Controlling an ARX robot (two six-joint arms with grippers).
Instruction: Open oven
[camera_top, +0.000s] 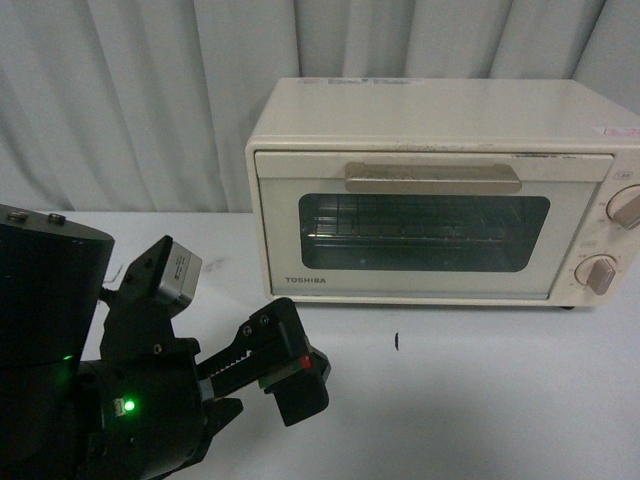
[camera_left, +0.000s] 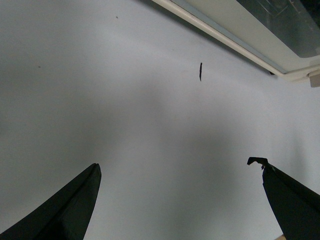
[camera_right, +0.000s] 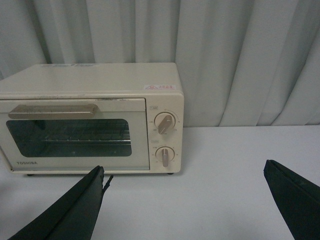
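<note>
oven (camera_top: 440, 190) sits far right on the counter (camera_top: 500, 400), door (camera_top: 285, 235) shut, bar handle (camera_top: 432, 177) along the door's top edge. left gripper (camera_left: 175, 165) spread wide at near left — open counter between it and the door, one small dark mark (camera_top: 398, 341) there. right gripper (camera_right: 184, 167) also wide — apart from oven.

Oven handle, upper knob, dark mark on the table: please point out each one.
oven handle (camera_top: 433, 177), front view, middle of the beige bar.
upper knob (camera_right: 164, 122), right wrist view, centre of the knob's pointer.
dark mark (camera_left: 200, 71), left wrist view, middle of the thin stroke.
</note>
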